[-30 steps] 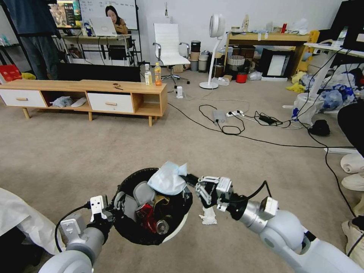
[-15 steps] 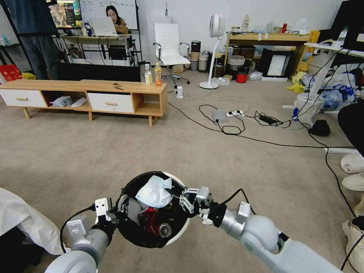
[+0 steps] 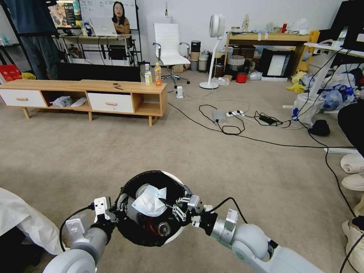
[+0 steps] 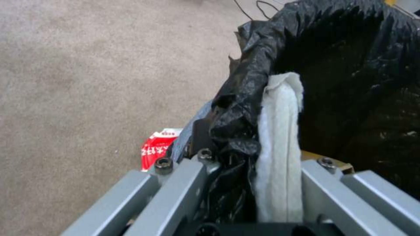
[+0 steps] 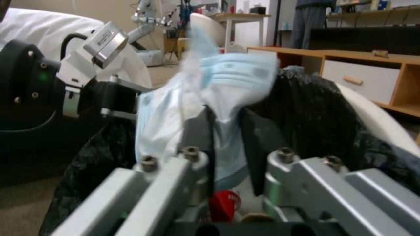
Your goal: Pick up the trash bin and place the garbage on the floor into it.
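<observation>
- The trash bin (image 3: 151, 212), black liner folded over its white rim, is being held off the floor (image 3: 94, 151) at the bottom centre of the head view, close in front of the robot.
- The left hand (image 3: 113, 212) is gripping the bin's near-left rim; its wrist view shows the liner and a strip of white tissue (image 4: 280, 147) pinched between the fingers.
- The right hand (image 3: 175, 207) is reaching in over the bin's right rim, opening to let go of a pale blue-white piece of garbage (image 3: 149, 201) that looks like a face mask.
- The mask is hanging directly above the bin's open mouth, just left of the right hand's fingertips, so the release will likely drop it inside; the right hand is the one letting go of it, while the left is occupied with the bin.
- Count inside the bin: one crushed red can (image 3: 149, 223), one round can or bottle end (image 3: 164, 228), and two grey pieces, one behind the mask and one to its left; anything deeper cannot be made out.
- Count still on the floor: one red-and-white wrapper (image 4: 157, 147), lying just beside the bin in the left wrist view, and one crumpled white tissue right of the bin, partly hidden by the right hand.
</observation>
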Available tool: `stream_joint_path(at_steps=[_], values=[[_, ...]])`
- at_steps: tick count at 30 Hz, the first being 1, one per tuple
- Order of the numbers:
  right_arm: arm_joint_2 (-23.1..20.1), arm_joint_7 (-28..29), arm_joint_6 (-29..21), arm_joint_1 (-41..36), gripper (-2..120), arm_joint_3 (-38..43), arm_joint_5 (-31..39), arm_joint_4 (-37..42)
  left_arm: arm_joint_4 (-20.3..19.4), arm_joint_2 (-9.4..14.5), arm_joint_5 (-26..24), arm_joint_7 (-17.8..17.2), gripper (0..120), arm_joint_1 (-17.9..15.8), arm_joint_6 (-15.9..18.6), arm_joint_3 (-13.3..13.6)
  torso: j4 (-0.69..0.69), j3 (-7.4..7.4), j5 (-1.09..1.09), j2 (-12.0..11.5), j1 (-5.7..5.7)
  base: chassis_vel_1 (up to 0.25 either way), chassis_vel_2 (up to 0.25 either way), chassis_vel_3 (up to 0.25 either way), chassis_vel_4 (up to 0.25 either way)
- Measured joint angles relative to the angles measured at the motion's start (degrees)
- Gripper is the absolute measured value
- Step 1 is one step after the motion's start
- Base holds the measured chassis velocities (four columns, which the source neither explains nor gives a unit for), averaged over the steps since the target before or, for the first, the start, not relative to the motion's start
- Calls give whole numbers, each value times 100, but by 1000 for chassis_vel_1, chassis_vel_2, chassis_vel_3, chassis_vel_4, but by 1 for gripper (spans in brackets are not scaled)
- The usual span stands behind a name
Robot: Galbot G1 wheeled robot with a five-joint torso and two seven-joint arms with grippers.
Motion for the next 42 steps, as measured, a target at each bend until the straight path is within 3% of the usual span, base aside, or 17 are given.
stream_joint_path(at_steps=[10, 21, 38, 40, 41, 42], values=[[-91, 14, -1024, -91, 60, 334, 199, 282, 1, -21, 0, 2, 6, 16, -11, 1, 0, 0, 0, 0, 0, 0, 0, 0, 0], [-142, 69, -1239, -168, 98, 484, 214, 425, -21, -28, 11, 4, 6, 37, -15, -13, 0, 0, 0, 0, 0, 0, 0, 0, 0], [-177, 240, -1208, -46, 100, 796, 431, 645, -27, -39, 23, 8, 6, 40, -19, 6, 0, 0, 0, 0, 0, 0, 0, 0, 0], [-193, 276, -1291, -44, 100, 791, 551, 685, -29, -40, 26, 10, 6, 41, -20, 6, 0, 0, 0, 0, 0, 0, 0, 0, 0], [-207, 377, -1508, -43, 100, 785, 738, 778, -29, -40, 30, 15, 6, 47, -24, 6, -1, 0, 1, 0, 0, 0, 0, 0, 0], [-212, 653, -2042, 8, 100, 746, 1172, 969, -29, -47, 42, 26, 6, 57, -30, 8, -2, 0, 0, 0, 0, 0, 0, 0, 0]])
